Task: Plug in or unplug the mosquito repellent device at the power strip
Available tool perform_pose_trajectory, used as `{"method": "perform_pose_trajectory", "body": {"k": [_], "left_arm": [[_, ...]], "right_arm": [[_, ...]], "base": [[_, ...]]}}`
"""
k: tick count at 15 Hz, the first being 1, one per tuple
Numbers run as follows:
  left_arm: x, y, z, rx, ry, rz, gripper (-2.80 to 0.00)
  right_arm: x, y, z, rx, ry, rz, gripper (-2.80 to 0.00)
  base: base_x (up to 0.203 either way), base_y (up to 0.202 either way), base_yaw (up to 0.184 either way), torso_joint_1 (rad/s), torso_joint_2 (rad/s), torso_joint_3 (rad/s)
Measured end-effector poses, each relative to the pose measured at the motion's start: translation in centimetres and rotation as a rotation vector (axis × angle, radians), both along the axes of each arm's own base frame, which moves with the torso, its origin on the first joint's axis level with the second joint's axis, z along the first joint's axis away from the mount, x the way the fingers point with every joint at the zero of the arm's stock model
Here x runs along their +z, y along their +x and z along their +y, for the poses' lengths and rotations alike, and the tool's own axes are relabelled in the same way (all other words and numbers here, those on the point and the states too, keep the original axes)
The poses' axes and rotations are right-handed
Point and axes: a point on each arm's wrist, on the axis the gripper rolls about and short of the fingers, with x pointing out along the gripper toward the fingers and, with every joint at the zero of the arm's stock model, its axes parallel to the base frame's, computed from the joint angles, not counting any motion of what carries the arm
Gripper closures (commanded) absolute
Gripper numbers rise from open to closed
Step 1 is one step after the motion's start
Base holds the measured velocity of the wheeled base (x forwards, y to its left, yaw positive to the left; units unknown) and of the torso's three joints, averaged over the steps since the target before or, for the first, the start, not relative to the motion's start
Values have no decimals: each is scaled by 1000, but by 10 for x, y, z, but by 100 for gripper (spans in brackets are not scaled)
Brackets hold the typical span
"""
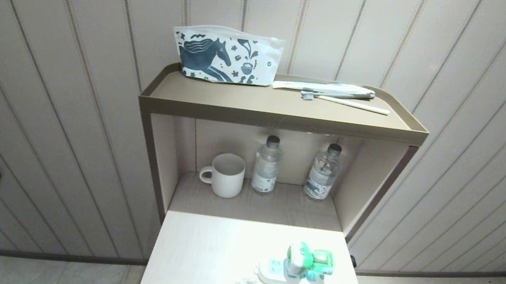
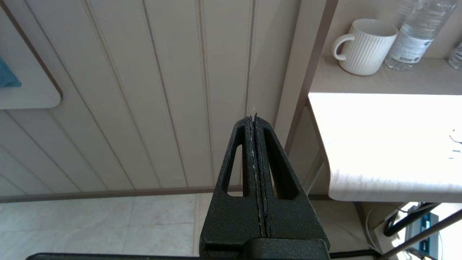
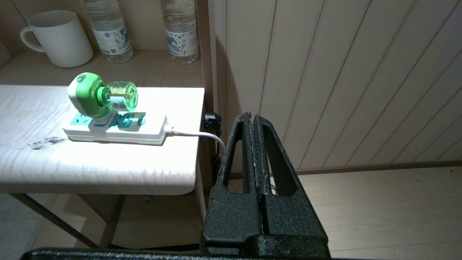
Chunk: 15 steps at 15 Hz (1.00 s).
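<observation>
The mosquito repellent device (image 1: 308, 262) (image 3: 101, 95), white with a green face and a clear green bottle, stands plugged into the white power strip (image 1: 296, 277) (image 3: 119, 129) on the pale tabletop (image 1: 207, 263). The strip's thin white cord (image 3: 196, 135) runs off the table's right edge. My right gripper (image 3: 251, 116) is shut and empty, low beside the table's right edge, well apart from the device. Off the table's left side, my left gripper (image 2: 252, 117) hangs shut and empty. Neither arm shows in the head view.
A white ribbed mug (image 1: 225, 174) and two clear water bottles (image 1: 266, 164) (image 1: 323, 172) stand in the open shelf behind the tabletop. On the upper tray (image 1: 281, 116) lie a horse-print pouch (image 1: 225, 55) and a toothbrush (image 1: 346, 103). Panelled wall stands behind, tiled floor below.
</observation>
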Motion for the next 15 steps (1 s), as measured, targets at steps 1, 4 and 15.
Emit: {"method": "perform_pose_trajectory", "body": {"k": [1,4,15], "left_arm": [[0,0,0,0,0,0,0],[0,0,0,0,0,0,0],[0,0,0,0,0,0,0]], "right_arm": [[0,0,0,0,0,0,0],[0,0,0,-1,2,0,0],[0,0,0,-6,11,0,0]], "base": [[0,0,0,0,0,0],[0,0,0,0,0,0],[0,0,0,0,0,0]]}}
